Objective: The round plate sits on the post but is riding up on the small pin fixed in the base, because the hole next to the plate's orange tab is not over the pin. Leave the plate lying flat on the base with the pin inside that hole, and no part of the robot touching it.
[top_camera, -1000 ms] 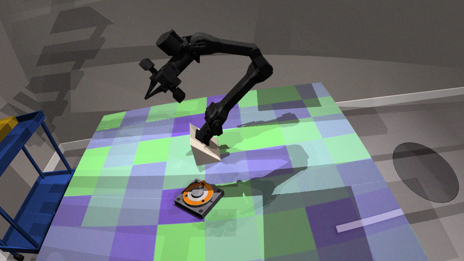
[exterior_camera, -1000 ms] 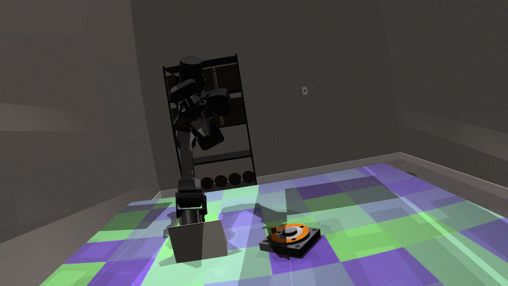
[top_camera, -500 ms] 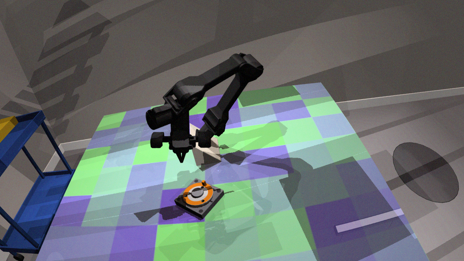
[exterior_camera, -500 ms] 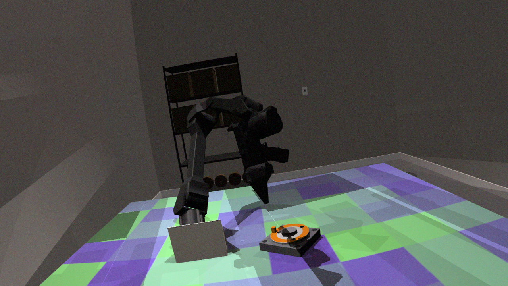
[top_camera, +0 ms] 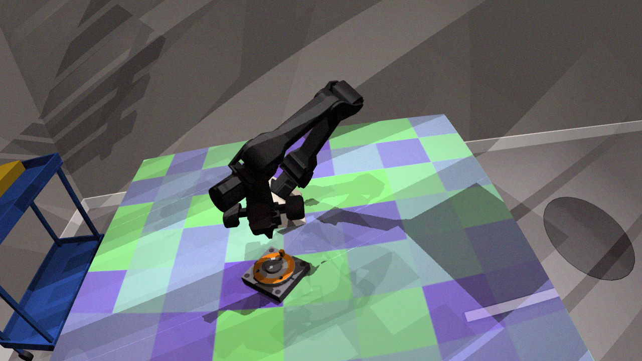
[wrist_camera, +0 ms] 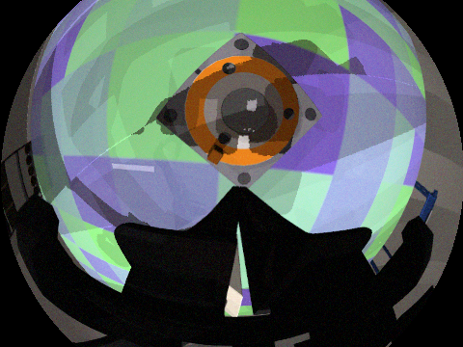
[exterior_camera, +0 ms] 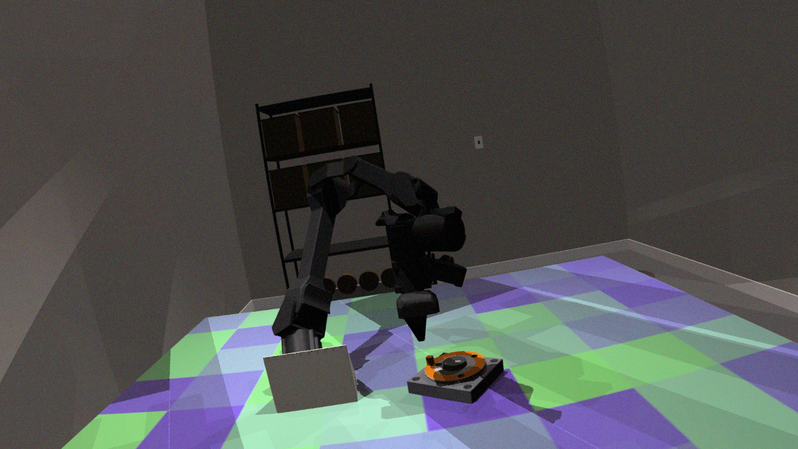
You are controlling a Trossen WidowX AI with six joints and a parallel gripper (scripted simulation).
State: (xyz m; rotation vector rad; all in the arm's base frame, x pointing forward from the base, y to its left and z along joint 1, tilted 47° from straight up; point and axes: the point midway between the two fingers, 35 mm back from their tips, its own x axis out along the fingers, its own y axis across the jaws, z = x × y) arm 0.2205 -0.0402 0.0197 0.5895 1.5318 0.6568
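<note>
Open air between fingertips and plate

The gripper (exterior_camera: 419, 333), fingers closed on nothing, hangs above and just left of the orange tab (exterior_camera: 429, 358), apart from it. The tab and the post (exterior_camera: 454, 363) stick up from the round plate (exterior_camera: 454, 366). The white block (exterior_camera: 310, 376) stands well left of the base (exterior_camera: 452, 383).

The arm (exterior_camera: 312, 262) is raised from its base, folded at the elbow and bent downward at the wrist. The gripper (exterior_camera: 419, 333) is pointed toward six o'clock in the exterior view, its jaws pressed together, with nothing held between them.
</note>
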